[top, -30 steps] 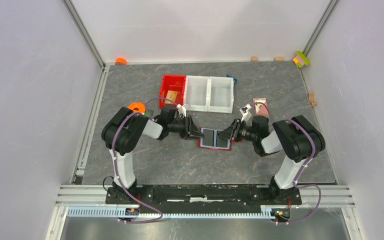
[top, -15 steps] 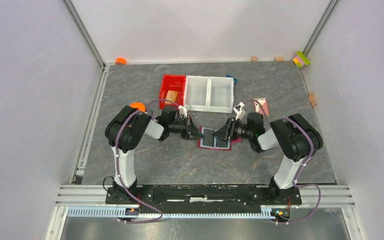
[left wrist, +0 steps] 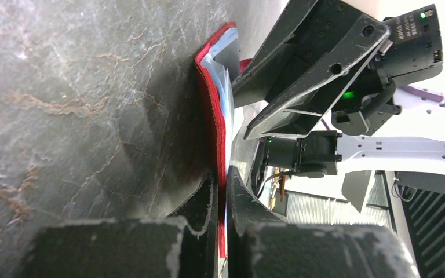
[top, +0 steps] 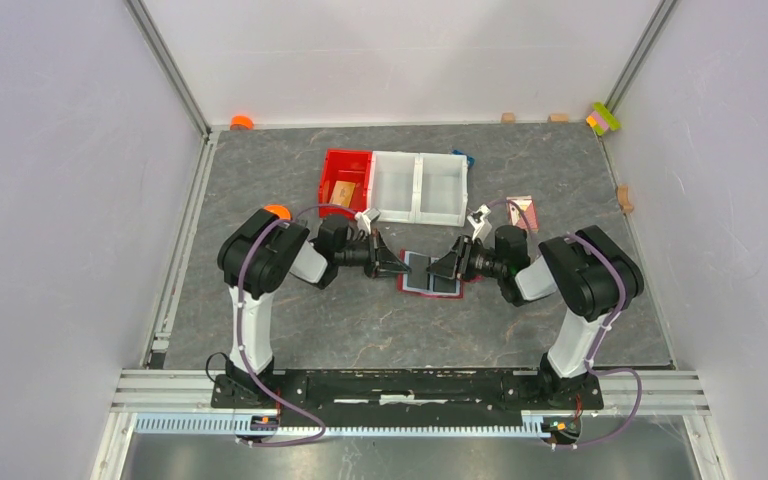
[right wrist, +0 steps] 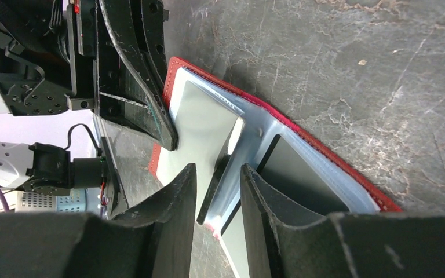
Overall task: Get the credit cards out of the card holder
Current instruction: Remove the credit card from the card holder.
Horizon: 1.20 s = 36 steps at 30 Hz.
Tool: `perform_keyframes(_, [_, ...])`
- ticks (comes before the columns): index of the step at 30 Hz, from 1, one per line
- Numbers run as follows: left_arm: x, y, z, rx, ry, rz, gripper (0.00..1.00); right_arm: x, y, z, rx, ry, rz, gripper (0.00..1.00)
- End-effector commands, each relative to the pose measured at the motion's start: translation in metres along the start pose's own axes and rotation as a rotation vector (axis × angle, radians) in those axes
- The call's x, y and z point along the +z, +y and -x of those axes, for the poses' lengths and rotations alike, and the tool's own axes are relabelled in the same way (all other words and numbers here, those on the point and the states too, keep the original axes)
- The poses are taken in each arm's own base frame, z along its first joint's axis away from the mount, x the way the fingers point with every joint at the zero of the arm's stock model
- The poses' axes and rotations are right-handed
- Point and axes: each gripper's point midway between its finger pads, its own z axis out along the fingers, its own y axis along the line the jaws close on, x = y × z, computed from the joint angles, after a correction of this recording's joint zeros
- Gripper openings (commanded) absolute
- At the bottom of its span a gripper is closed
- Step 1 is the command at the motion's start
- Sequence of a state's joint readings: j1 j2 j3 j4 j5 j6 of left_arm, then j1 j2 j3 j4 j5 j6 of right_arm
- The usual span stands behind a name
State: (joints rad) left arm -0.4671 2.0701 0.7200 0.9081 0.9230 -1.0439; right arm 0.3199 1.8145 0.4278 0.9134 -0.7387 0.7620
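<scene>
The grey, stone-patterned worktop [top: 360, 330] carries everything. From its near edge the left arm [top: 260, 262] and the right arm [top: 585, 278] bend inward so that they meet over the middle. Behind them stands a red bin [top: 345, 153], touching a white bin [top: 417, 155] with two compartments on its right. A tan card [top: 341, 192] lies in the red bin. Just in front of the white bin the card holder [top: 428, 278] lies open on the worktop between the two hands, red edging around clear pockets. The left hand [left wrist: 221, 176] has its fingers together, clamped on the holder's red left edge, which is lifted a little off the worktop there. The right hand [right wrist: 218, 171] has its fingers part-way apart, one on each side of a raised clear pocket leaf in the middle of the holder. Whether they press on that leaf I cannot tell. A dark card [right wrist: 200, 124] sits in the pocket on the side of the left hand, and a dark card [right wrist: 304, 176] in the pocket on the other side. A pink-and-white patterned card [top: 522, 211] lies on the worktop just behind the right arm's wrist. A small orange piece [top: 242, 122] sits in the far left corner, and a coloured block [top: 603, 118] in the far right corner.
</scene>
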Motion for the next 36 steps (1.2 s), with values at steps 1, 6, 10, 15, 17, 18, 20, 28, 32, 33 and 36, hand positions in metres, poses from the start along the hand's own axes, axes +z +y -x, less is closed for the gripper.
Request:
perform_keyframes(1, [-0.002, -0.023, 0.012, 0.030, -0.030, -0.109, 0.02, 0.000, 0.003, -0.007, 0.021, 0.009, 0.031, 0.40])
perform_keyframes(6, [-0.001, -0.025, 0.012, 0.012, -0.025, -0.141, 0.02, -0.002, 0.022, -0.002, 0.024, -0.016, 0.120, 0.39])
perform_keyframes(10, [0.000, -0.016, 0.011, 0.008, -0.017, -0.089, 0.02, -0.003, 0.031, 0.000, 0.013, -0.024, 0.158, 0.32])
perform_keyframes(15, [-0.001, -0.006, 0.011, 0.038, -0.019, -0.006, 0.02, -0.005, 0.038, 0.003, -0.002, -0.041, 0.181, 0.22])
perform_keyframes(17, [-0.001, -0.001, 0.011, 0.032, -0.016, 0.015, 0.02, -0.006, 0.041, 0.004, -0.003, -0.049, 0.198, 0.21])
perform_keyframes(18, [-0.001, 0.001, 0.010, 0.027, -0.013, 0.023, 0.02, -0.007, 0.043, 0.005, -0.003, -0.052, 0.206, 0.19])
perform_keyframes(20, [-0.001, 0.001, 0.010, 0.027, -0.013, 0.025, 0.02, -0.007, 0.045, 0.005, -0.002, -0.053, 0.215, 0.17])
perform_keyframes(28, [-0.001, 0.002, 0.011, 0.031, -0.010, 0.031, 0.04, -0.006, 0.044, 0.006, -0.001, -0.052, 0.212, 0.01])
perform_keyframes(32, [-0.003, 0.000, 0.011, 0.038, -0.014, 0.030, 0.09, -0.006, 0.035, 0.006, 0.002, -0.052, 0.169, 0.00])
perform_keyframes(33, [-0.003, 0.000, 0.012, 0.040, -0.015, 0.028, 0.10, -0.006, 0.031, 0.006, 0.007, -0.052, 0.154, 0.00])
perform_keyframes(36, [-0.007, 0.000, 0.014, 0.040, -0.028, 0.028, 0.08, -0.008, 0.022, 0.007, 0.025, -0.062, 0.120, 0.00])
